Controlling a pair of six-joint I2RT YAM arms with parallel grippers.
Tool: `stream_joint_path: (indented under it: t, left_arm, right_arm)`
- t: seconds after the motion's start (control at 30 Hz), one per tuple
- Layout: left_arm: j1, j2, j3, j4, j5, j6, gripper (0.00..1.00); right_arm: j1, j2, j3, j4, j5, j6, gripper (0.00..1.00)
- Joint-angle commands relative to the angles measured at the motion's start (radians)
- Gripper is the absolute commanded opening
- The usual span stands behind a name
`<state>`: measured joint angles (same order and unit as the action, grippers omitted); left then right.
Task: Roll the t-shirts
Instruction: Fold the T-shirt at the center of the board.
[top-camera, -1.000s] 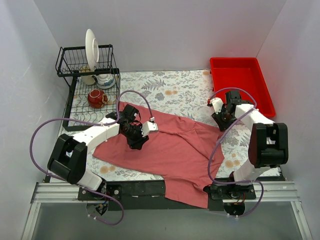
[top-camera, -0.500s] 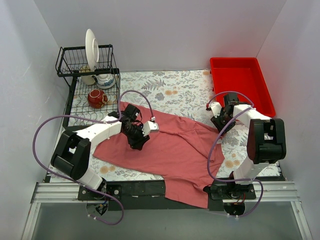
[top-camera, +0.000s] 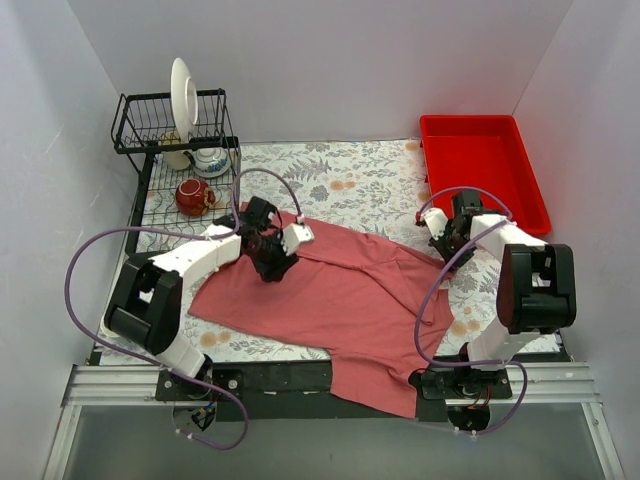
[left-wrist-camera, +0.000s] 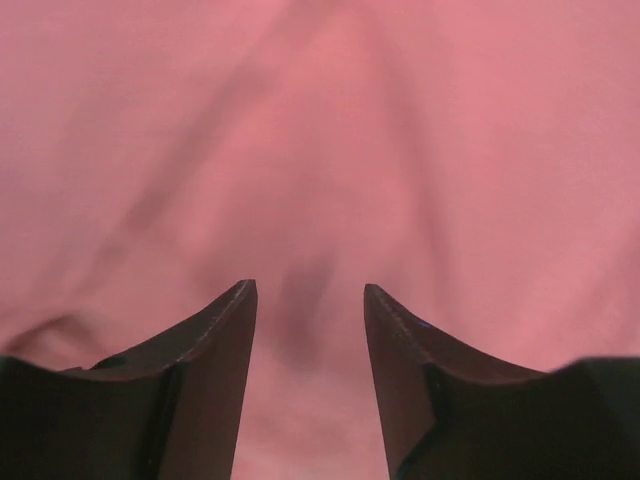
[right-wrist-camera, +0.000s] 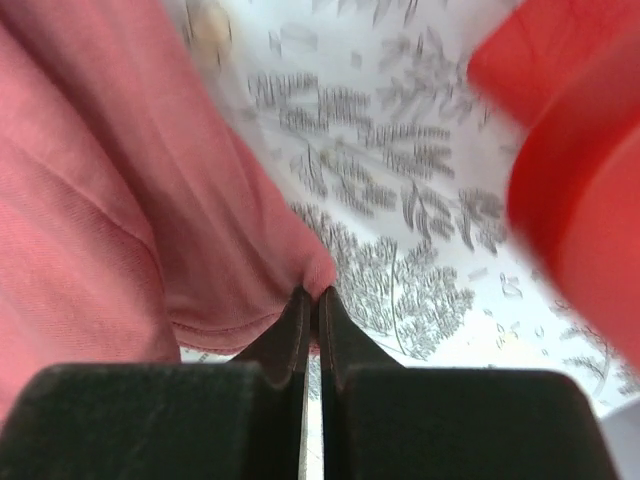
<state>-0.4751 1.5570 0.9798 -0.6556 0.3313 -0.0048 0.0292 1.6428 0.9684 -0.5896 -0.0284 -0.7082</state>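
Shifted rearward, left fingers (left-wrist-camera: 215, 350) spread above t-shirt (top-camera: 340, 295), right fingers (right-wrist-camera: 291, 335) pinching its hem.

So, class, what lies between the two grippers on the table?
The t-shirt spans that stretch, from the open left gripper over it to the right gripper shut on its edge; the top external view shows this.

Showing no legible text, label, brand, number or sign in any of the three views.
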Motion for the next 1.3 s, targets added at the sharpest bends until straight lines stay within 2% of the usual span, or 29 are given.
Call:
stream_joint_path:
  t: [0.0,0.07,0.17,0.37,0.4,0.6,0.7,0.9,1.27]
  left_arm:
    - [0.105,0.122,0.254,0.131,-0.112,-0.131,0.48]
    - [0.121,0.202,0.430,0.108,-0.132,-0.162,0.50]
    - [0.136,0.331,0.618,0.099,-0.173,-0.210,0.51]
    - [0.138,0.584,0.897,0.065,-0.251,-0.202,0.52]
    - [0.141,0.613,0.974,0.039,-0.253,-0.198,0.51]
    - [0.184,0.776,1.181,-0.048,-0.204,-0.219,0.55]
    - [0.202,0.805,1.209,-0.114,-0.161,-0.230,0.56]
    - [0.250,0.773,1.128,-0.131,-0.082,-0.244,0.59]
    - [0.268,0.844,1.183,-0.213,0.084,-0.255,0.57]
  right_arm:
    - [-0.055,-0.067,-0.100,0.002,0.119,-0.144,0.01]
    - [-0.080,-0.109,-0.149,0.019,0.139,-0.197,0.01]
    - [-0.103,-0.147,-0.191,0.034,0.159,-0.237,0.01]
    - [-0.126,-0.163,-0.198,0.039,0.162,-0.234,0.01]
    - [-0.129,-0.164,-0.198,0.040,0.162,-0.234,0.01]
    - [-0.141,-0.156,-0.177,0.014,0.150,-0.217,0.01]
    - [-0.143,-0.149,-0.169,0.007,0.145,-0.214,0.01]
    - [-0.143,-0.112,-0.143,-0.015,0.136,-0.198,0.01]
    - [-0.143,-0.038,-0.048,-0.055,0.128,-0.166,0.01]
